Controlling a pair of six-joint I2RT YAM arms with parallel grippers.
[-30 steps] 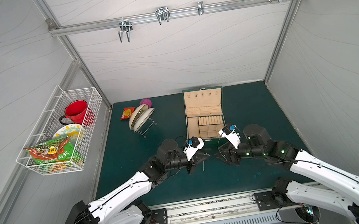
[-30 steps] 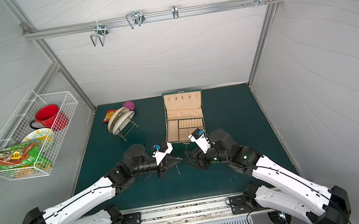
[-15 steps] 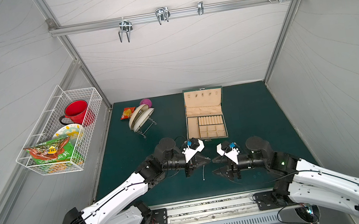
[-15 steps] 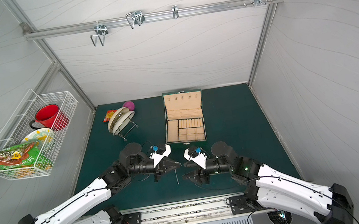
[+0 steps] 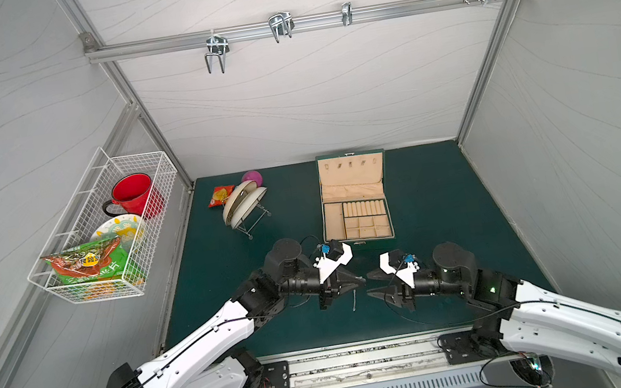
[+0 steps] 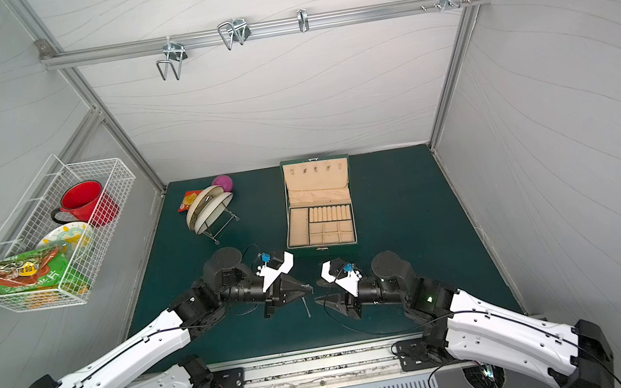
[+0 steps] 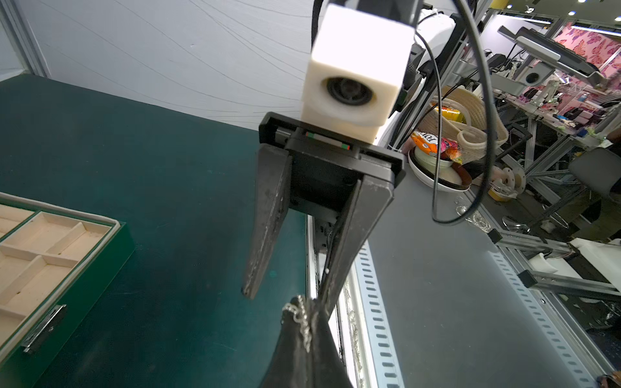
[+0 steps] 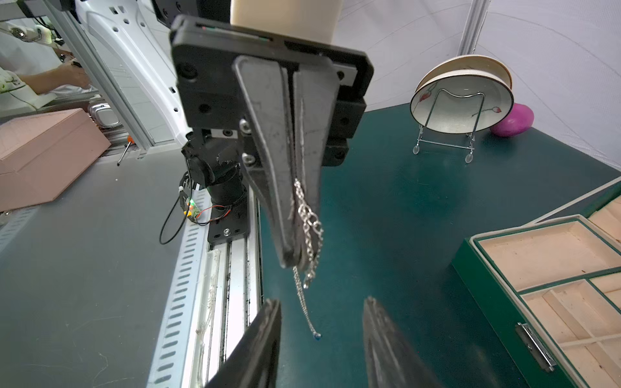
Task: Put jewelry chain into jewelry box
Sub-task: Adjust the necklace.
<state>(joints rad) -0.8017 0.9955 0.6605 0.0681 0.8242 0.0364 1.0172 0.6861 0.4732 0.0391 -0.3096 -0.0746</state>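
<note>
One jewelry chain (image 8: 307, 231), silver, is pinched in the closed left gripper (image 8: 295, 262) above the counter (image 5: 427, 206); its upper part is hidden between the jaws, one loose strand hangs free, and in both top views it is only a faint thread. One right gripper (image 5: 369, 284) sits just beside it, facing it, jaws partly apart and gripping nothing. Beyond stands one jewelry box (image 5: 361, 240), lid up and apart from the chain, its lid hooks too small to count.

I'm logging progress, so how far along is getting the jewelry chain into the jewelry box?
Done: jewelry box lies open, jewelry chain picked up. In hand: left claw pinches it dangling; right claw open opposite. Left: placing it in a compartment; those visible look empty.
</note>
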